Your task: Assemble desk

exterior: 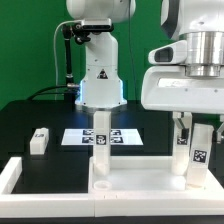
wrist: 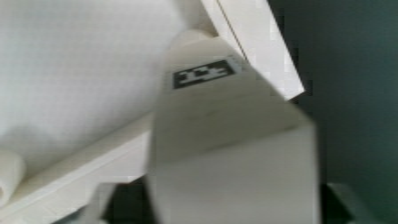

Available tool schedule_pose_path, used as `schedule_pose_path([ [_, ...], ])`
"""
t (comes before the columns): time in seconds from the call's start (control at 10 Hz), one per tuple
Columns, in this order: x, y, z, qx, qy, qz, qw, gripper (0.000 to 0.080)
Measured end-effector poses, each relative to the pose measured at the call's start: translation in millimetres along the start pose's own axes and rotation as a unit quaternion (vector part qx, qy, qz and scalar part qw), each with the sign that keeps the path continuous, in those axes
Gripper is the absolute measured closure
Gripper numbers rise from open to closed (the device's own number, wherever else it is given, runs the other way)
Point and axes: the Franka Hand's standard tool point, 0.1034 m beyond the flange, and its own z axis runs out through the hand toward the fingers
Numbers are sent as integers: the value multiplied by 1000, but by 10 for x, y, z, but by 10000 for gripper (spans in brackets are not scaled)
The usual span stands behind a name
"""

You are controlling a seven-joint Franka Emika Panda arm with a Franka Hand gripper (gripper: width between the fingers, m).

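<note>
Now, tool [exterior: 196,135] closing around a tilted leg [exterior: 197,165] at the desk top's [exterior: 140,173] corner.

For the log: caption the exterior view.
Jaws close on one leg at the desk top; second leg stands on it; third lies aside.

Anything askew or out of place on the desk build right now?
Nothing damaged or spilled. One loose leg sits on the black table at the exterior view's left, apart from the desk top. The standing leg looks upright; the leg in the gripper is tilted.
</note>
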Motion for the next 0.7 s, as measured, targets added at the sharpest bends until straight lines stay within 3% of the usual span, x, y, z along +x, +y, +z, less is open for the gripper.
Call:
schedule_pose_path([
  [0.1,18,21,1,-1,1,40,999,504],
  [0.3,29,56,8,-5,-1,116,993,504],
  [0.4,28,76,8,-14,-9,186,982,504],
  [0.5,19,84,8,-22,-27,289,957,504],
  [0.7,3,144,40,-9,-49,455,889,504],
])
